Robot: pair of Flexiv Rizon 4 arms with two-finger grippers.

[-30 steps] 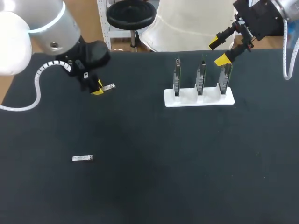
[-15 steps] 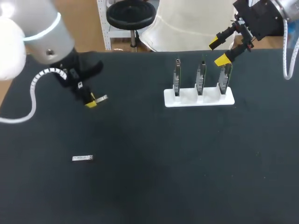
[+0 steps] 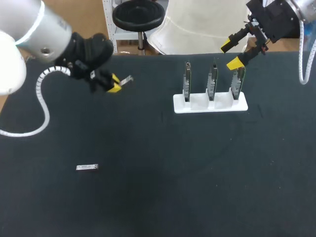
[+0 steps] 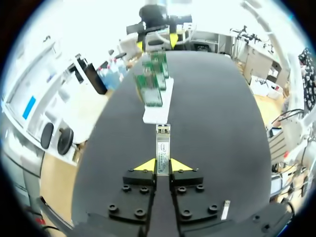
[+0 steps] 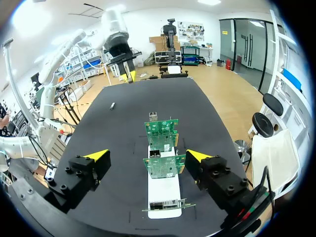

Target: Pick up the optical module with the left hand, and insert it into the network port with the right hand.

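Note:
My left gripper (image 3: 115, 85) hangs over the table's back left, shut on a silver optical module (image 3: 127, 80) that juts out past its yellow tips. In the left wrist view the module (image 4: 162, 144) sits clamped in the left gripper (image 4: 162, 167) and points at the white rack (image 4: 157, 111) of green network boards (image 4: 153, 85). A second module (image 3: 87, 167) lies flat on the black mat at front left. My right gripper (image 3: 231, 55) is open just above and behind the rack's right board (image 3: 238, 81). Its wide-apart fingers straddle the boards (image 5: 163, 166) in the right wrist view.
The white rack (image 3: 210, 105) stands at the back centre-right with three upright boards. A white cable (image 3: 42, 101) from my left arm loops over the mat's left side. The second module (image 4: 225, 210) lies nearer the front of the mat than the left gripper.
The left gripper, still holding the module, dipped down and to the left, then swung up and to the right toward the rack. The right arm stayed still.

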